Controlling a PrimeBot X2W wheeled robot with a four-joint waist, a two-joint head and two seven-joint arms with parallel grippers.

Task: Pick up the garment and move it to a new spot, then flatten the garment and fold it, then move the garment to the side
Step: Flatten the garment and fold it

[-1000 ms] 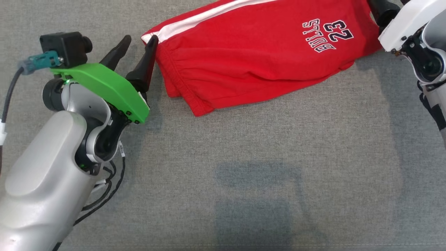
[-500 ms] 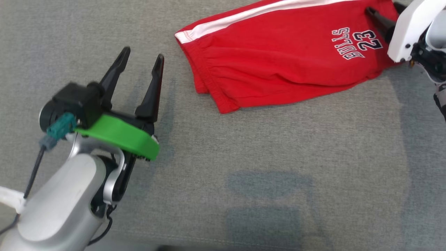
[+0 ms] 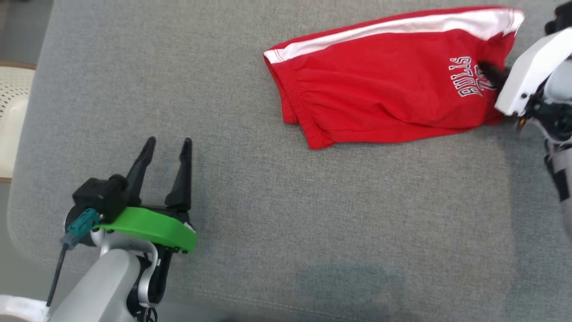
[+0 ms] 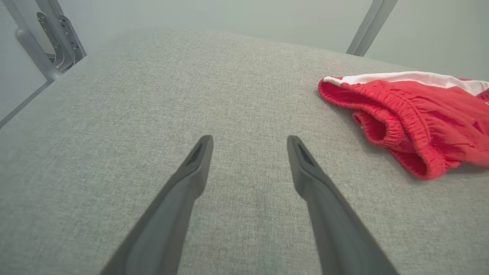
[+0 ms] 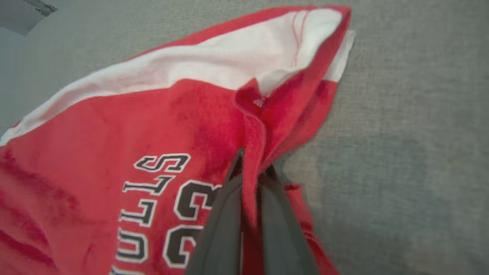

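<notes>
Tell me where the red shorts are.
The red shorts lie on the grey surface at the head view's upper right, their printed end pinched by the right gripper, well away from the open left gripper.

Red cotton shorts with a white side stripe (image 3: 380, 89), white dark-outlined block lettering "BULLS" (image 3: 467, 77) near one leg hem, adjoining outlined number (image 5: 193, 200) partly covered by dark fingers (image 5: 219, 229), unreadable
</notes>
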